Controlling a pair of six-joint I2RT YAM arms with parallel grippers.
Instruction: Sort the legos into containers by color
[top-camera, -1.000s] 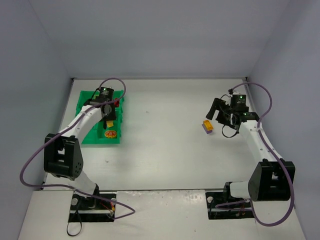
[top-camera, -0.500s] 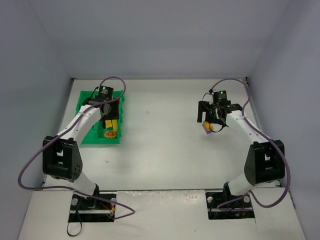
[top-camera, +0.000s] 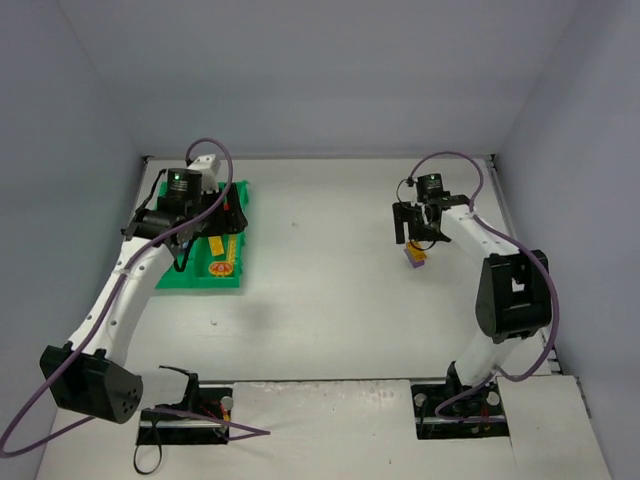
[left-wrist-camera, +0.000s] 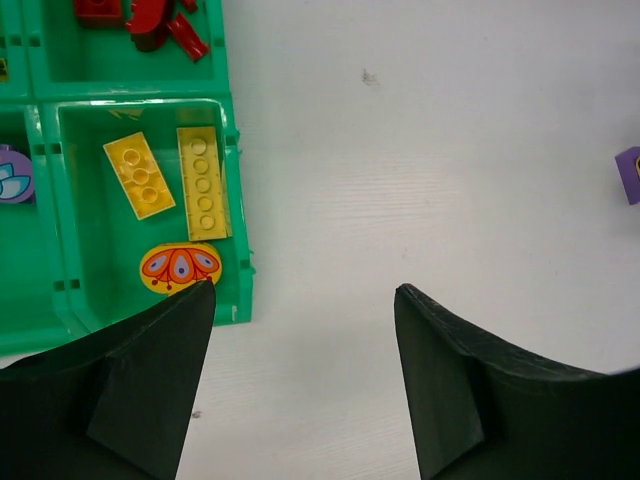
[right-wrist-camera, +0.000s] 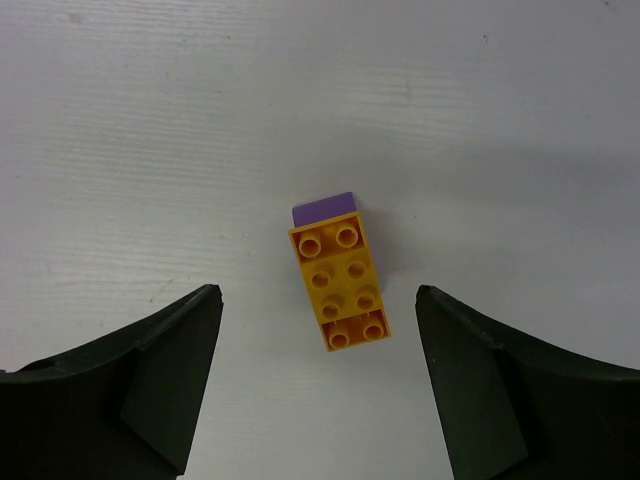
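Observation:
The containers are one green tray (top-camera: 200, 277) of four compartments at the far left. In the left wrist view its near right compartment (left-wrist-camera: 100, 290) holds two yellow legos (left-wrist-camera: 203, 182) and an oval orange patterned piece (left-wrist-camera: 180, 266). Red legos (left-wrist-camera: 150, 18) lie in the compartment beyond, and a purple patterned piece (left-wrist-camera: 10, 175) shows at the left edge. My left gripper (top-camera: 234, 221) (left-wrist-camera: 302, 300) hangs open and empty, high over the tray's near right corner. An orange lego (right-wrist-camera: 340, 285) (top-camera: 414, 257) stacked on a purple one (right-wrist-camera: 325, 210) lies on the table. My right gripper (right-wrist-camera: 318, 295) (top-camera: 412, 232) is open above it, one finger on each side, apart from it.
Grey walls close the table on three sides. White tabletop (top-camera: 320, 260) stretches between the tray and the stacked bricks. Both arm bases (top-camera: 185, 405) sit at the near edge with looping purple cables.
My left gripper opened and rose up and back from the tray. My right arm came down over the stacked bricks, its jaws a little narrower.

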